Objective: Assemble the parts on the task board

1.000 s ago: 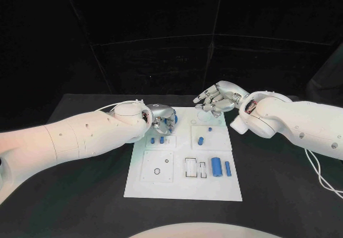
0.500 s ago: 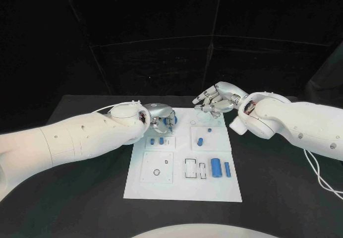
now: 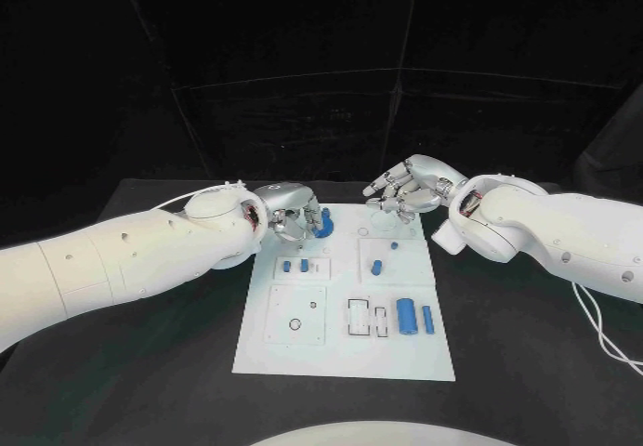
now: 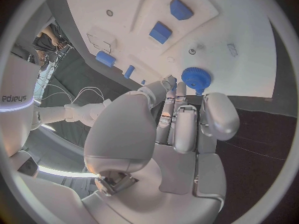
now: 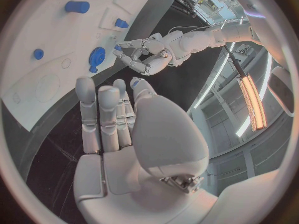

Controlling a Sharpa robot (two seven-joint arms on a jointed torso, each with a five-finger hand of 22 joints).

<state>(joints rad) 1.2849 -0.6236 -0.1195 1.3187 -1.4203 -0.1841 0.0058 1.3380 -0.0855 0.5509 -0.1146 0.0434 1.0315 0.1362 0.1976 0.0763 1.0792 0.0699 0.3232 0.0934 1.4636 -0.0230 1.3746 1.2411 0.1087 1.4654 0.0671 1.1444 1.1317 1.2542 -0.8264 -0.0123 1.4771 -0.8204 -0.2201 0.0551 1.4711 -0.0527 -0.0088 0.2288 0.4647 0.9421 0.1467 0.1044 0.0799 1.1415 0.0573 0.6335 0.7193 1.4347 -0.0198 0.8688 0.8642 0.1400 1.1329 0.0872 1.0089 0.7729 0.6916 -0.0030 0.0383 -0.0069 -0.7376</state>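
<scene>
One blue gear (image 3: 323,223) pinched by left hand (image 3: 291,216); right hand (image 3: 409,187) spread, empty.

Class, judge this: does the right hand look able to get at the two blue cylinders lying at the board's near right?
Probably yes. The right hand holds nothing, and the cylinders lie uncovered on the task board, away from the left hand.

I see both hands crowding the task board (image 3: 342,358)'s far edge: left hand (image 3: 293,219), right hand (image 3: 409,188). Its near edge lies open to approach.
</scene>
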